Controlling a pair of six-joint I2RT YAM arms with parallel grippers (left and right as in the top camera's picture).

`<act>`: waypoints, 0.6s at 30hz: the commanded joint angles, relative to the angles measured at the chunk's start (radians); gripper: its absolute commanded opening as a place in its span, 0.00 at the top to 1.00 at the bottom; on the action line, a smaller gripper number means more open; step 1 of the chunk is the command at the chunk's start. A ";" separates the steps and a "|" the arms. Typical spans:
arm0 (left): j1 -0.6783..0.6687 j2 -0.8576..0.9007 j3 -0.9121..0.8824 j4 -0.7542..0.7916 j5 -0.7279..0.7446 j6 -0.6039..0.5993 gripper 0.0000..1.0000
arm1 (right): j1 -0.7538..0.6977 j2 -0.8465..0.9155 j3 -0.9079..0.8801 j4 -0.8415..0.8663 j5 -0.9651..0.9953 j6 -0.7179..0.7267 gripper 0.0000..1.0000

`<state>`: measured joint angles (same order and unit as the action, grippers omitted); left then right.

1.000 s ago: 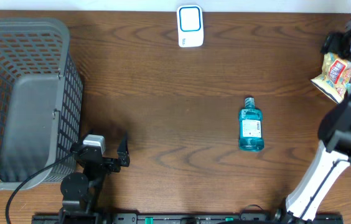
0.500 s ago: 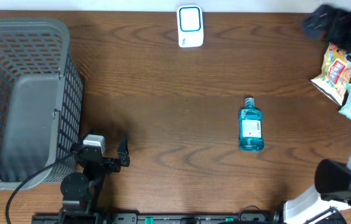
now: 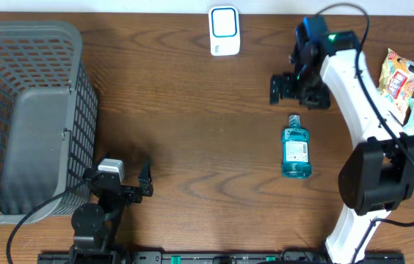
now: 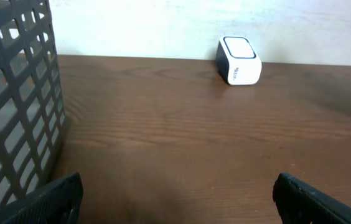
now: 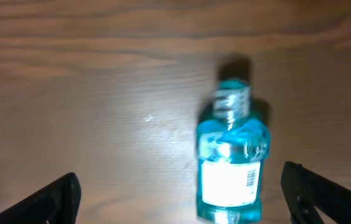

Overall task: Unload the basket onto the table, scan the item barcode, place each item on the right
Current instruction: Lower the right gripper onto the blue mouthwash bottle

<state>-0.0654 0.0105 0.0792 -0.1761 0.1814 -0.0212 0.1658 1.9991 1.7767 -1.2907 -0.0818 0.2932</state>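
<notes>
The left gripper [image 3: 142,183] sits near left beside the grey mesh basket [image 3: 27,29], jaws wide and empty. The blue mouthwash bottle [image 3: 296,151] lies flat right of centre, cap pointing far. Just beyond the cap, the right gripper [image 3: 299,91] hovers, jaws wide and empty. The white barcode scanner [image 3: 224,31] stands at the far edge.

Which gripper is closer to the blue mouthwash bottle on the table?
Right. The right gripper hovers just past the cap of the blue plastic mouthwash bottle; the left gripper sits far off beside the grey plastic basket.
</notes>
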 commanded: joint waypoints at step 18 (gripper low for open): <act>0.003 -0.005 -0.016 -0.024 0.013 0.013 0.02 | -0.011 -0.004 -0.504 0.504 0.106 0.031 0.43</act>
<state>-0.0654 0.0105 0.0792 -0.1761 0.1818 -0.0212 0.1574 1.9953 1.2991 -0.8078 0.0200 0.3309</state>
